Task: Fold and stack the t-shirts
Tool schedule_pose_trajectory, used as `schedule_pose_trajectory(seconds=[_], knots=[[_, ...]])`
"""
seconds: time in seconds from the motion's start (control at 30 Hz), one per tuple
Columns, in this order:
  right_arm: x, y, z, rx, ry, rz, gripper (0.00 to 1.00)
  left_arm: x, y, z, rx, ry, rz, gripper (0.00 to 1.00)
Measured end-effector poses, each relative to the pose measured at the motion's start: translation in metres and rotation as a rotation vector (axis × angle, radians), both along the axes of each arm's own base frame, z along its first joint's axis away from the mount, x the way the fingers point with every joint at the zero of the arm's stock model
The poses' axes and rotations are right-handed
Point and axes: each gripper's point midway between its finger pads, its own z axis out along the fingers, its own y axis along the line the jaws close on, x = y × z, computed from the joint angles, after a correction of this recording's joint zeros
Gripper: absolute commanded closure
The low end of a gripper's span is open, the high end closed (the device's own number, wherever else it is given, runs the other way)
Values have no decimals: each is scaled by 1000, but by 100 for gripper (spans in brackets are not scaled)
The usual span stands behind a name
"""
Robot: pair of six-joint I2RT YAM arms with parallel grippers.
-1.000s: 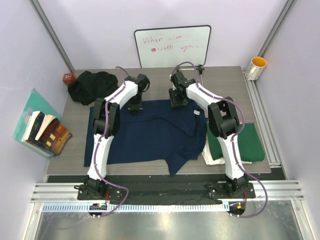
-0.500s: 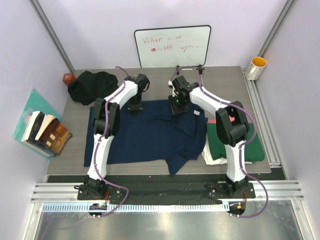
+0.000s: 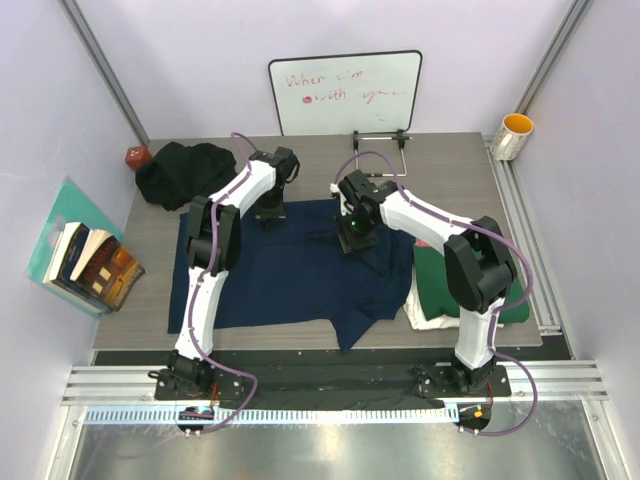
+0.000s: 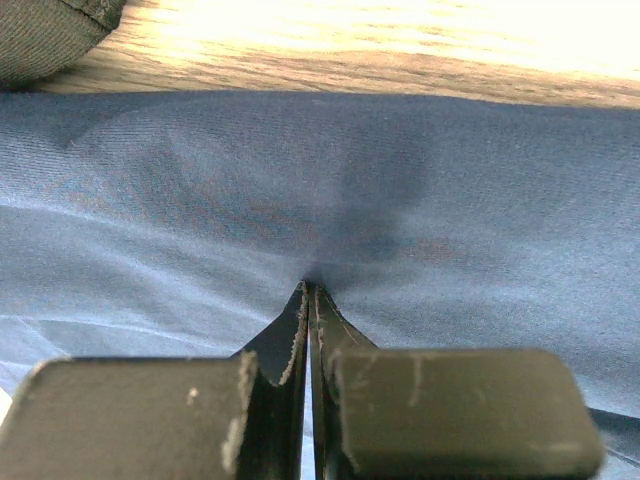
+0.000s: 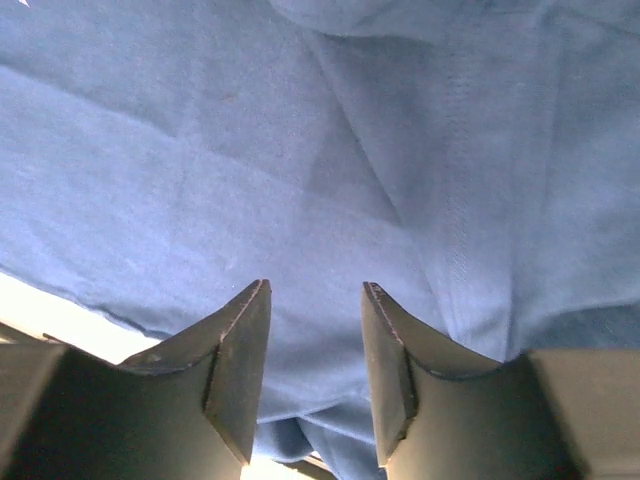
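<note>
A soft navy blue t-shirt [image 3: 290,275] lies spread mid-frame, a folded dark green t-shirt [image 3: 512,295] at its right, with the right gripper [image 3: 357,240] gaping over it and the left gripper [image 3: 271,216] pinching its far edge, near a crumpled black t-shirt [image 3: 185,172] upper left.

Navy blue cotton t-shirt [image 3: 290,270] is showing no pattern.
Crumpled black t-shirt [image 3: 180,172] is showing far left, folded dark green t-shirt [image 3: 430,275] right.
</note>
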Motion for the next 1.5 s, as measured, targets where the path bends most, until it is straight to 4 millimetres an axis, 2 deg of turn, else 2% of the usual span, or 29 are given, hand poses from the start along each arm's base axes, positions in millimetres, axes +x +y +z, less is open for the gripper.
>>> schedule_pose_trajectory(seconds=[0.1,0.2,0.3,0.4,0.47,0.63,0.8,0.9,1.0,1.03,1.2,1.3,1.5], knots=[[7,-3,17,2,-64,-9,46,0,0,0,0,-3,0,100],[22,-5,31,-9,-135,-10,41,0,0,0,-3,-9,0,100],[39,-5,34,-17,-181,-7,38,0,0,0,-5,-14,-1,100],[56,-3,25,-21,-193,-7,38,-1,1,0,-6,-21,-5,100],[67,-3,11,-26,-194,-10,38,-1,1,0,-5,-24,-7,100],[80,-7,-20,-56,-168,-16,37,-2,2,0,-2,-22,-20,100],[101,-6,-32,-54,-178,-32,39,-2,2,0,-1,-22,-24,100],[106,-5,-31,-46,-187,-34,43,-2,2,0,-1,-21,-24,100],[108,-3,-30,-38,-192,-29,55,-2,2,0,-1,-21,-25,100],[108,-3,-30,-34,-193,-28,62,-2,2,0,-2,-21,-25,100],[108,1,-29,-16,-193,-19,79,-2,2,0,-2,-21,-26,100],[109,3,-28,-5,-194,-14,97,-2,2,0,-2,-21,-26,100],[106,5,-30,7,-185,-12,99,-2,2,0,-2,-20,-26,100]])
